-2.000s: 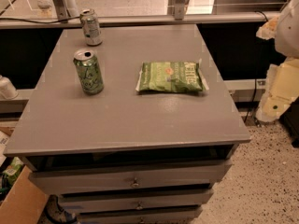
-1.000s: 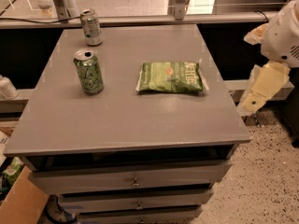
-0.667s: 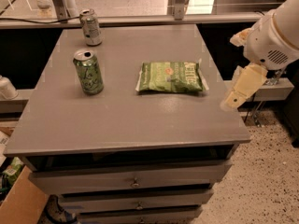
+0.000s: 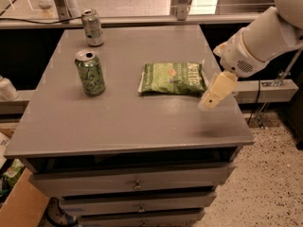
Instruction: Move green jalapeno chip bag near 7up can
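Grey surface [image 4: 128, 122] with drawers [image 4: 135, 183] below, speckled floor [image 4: 270, 174] to the right, a dark shelf ledge [image 4: 142, 20] behind. Pincer [image 4: 209, 102] hangs above the surface's right edge, cream-coloured, tilted down and to the left from the white arm [image 4: 265, 37] – it is wide open, and it carries nothing. Just beside it lies the green jalapeno chip bag [image 4: 173, 78], flat on the surface right of centre, not touched. Further left stands a light-green patterned can [image 4: 90, 73], upright, top opened. The 7up can [image 4: 92, 27] stands upright at the back left corner – well apart from the bag. Cardboard box [image 4: 23, 205] at lower left on the floor.
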Robot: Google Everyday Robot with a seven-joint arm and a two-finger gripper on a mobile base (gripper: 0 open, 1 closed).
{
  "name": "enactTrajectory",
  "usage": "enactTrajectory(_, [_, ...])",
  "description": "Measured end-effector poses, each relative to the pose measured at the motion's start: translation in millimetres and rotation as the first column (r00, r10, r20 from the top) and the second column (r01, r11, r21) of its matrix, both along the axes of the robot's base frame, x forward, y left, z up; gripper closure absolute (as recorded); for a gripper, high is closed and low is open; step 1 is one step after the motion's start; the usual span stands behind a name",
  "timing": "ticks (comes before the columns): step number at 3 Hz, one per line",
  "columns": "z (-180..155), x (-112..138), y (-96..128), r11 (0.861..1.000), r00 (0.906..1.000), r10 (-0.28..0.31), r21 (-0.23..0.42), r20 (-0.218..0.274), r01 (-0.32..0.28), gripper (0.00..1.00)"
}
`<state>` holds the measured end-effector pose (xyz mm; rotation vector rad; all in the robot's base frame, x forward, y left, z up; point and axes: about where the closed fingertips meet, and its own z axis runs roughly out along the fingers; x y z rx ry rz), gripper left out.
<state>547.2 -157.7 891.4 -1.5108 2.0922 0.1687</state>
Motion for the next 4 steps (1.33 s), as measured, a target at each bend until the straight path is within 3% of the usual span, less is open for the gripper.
enactTrajectory(3, [-47,67,18,0.982,0.9911,-0.110,0.144,-0.075,0.120,0.00])
enactTrajectory(4, [-55,81,23,0.975,0.9890,-0.122,0.175,-0.084,0.135,0.16])
